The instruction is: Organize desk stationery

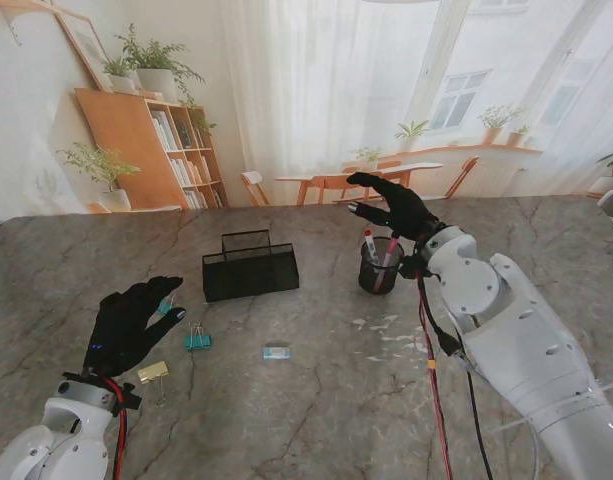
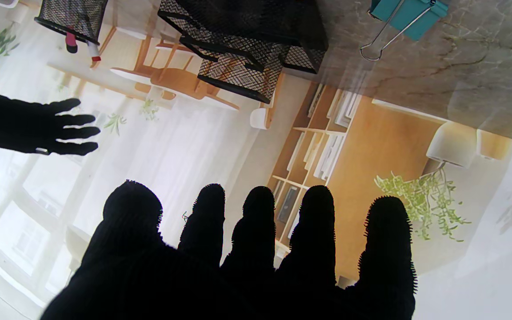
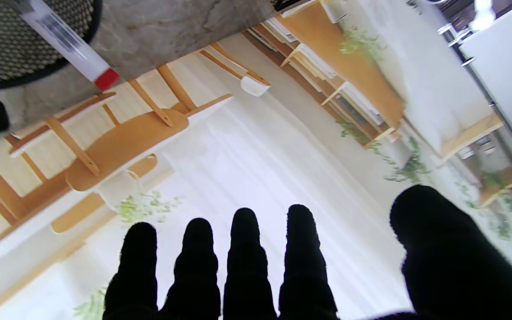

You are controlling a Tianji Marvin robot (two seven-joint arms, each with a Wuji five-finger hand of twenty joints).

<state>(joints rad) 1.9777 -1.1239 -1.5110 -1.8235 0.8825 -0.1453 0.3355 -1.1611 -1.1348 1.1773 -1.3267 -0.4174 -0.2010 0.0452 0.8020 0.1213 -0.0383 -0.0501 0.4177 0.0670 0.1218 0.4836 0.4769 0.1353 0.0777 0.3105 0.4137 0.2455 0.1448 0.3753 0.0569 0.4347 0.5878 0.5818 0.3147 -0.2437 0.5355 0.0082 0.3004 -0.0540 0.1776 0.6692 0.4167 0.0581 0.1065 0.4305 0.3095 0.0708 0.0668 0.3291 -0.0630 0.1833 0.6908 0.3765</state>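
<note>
I have my right hand (image 1: 394, 208) spread and empty above the mesh pen cup (image 1: 380, 265) where two pens stand, and my left hand (image 1: 129, 322) spread over the teal binder clip (image 1: 197, 340), presumably next for the mesh tray (image 1: 250, 266).

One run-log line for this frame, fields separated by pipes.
left hand open over clips | right hand open above pen cup | pens in cup | teal binder clip loose | mesh tray untouched
</note>
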